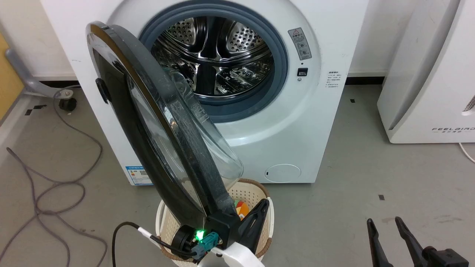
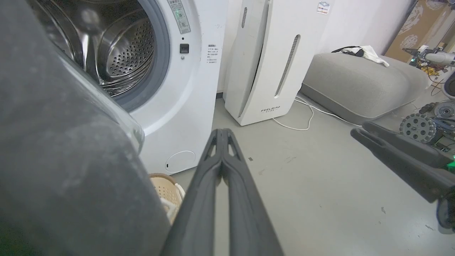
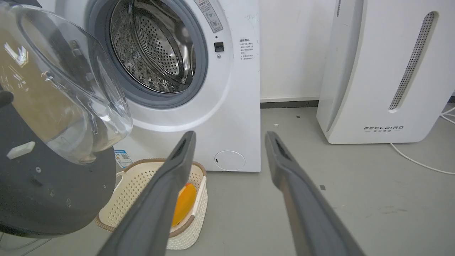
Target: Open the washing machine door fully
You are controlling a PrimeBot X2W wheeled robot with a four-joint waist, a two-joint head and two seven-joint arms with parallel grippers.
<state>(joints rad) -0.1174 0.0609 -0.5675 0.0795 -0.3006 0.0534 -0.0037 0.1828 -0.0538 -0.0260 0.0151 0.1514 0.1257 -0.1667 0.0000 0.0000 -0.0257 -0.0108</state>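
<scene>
Standing out from its left hinge, the door (image 1: 148, 122) is roughly edge-on to the washing machine (image 1: 297, 129), not yet fully back. If the left gripper (image 2: 221, 135), fingers pressed together and empty, slips off the inner rim it seems to lean on, the door could swing shut or clip the basket (image 1: 256, 187) beneath. The right gripper (image 1: 383, 220) hangs spread, holding nothing.
</scene>
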